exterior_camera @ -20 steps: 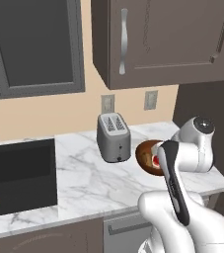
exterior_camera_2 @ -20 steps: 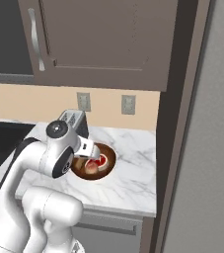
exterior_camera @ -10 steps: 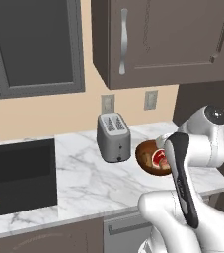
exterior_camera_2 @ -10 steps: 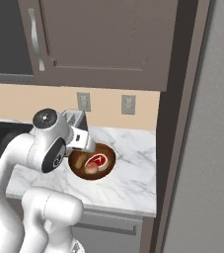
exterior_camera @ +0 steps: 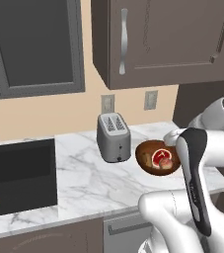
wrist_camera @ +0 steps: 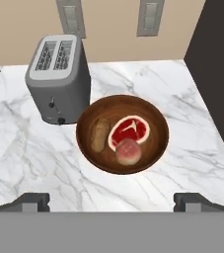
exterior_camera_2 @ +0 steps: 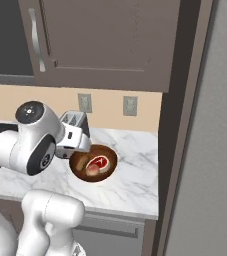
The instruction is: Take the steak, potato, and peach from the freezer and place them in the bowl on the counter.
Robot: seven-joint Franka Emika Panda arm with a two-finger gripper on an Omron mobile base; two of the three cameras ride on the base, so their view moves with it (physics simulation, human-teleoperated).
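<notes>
The dark wooden bowl (wrist_camera: 154, 144) sits on the white marble counter (wrist_camera: 34, 158) just right of the toaster. Inside it lie the steak (wrist_camera: 129, 131), the tan potato (wrist_camera: 99, 135) to its left, and the pink peach (wrist_camera: 129, 151) at the near side. My gripper (wrist_camera: 114, 202) hovers above the bowl's near edge, open, with nothing between its fingertips (wrist_camera: 32, 201). The bowl (exterior_camera: 141, 150) with the steak (exterior_camera: 161, 157) also shows beside my white forearm. From the right, the bowl (exterior_camera_2: 111, 156) lies below my hand, and the grey freezer (exterior_camera_2: 210, 175) stands at the counter's right end.
A silver toaster (wrist_camera: 59, 76) stands close to the bowl's left. The black sink (exterior_camera: 17, 170) is sunk in the counter's far left. Dark wall cabinets (exterior_camera: 163, 39) hang overhead. A dark panel (exterior_camera_2: 177, 150) bounds the counter on the right.
My hand has drawn up and back from the bowl, staying open. The bowl and the food in it have not moved.
</notes>
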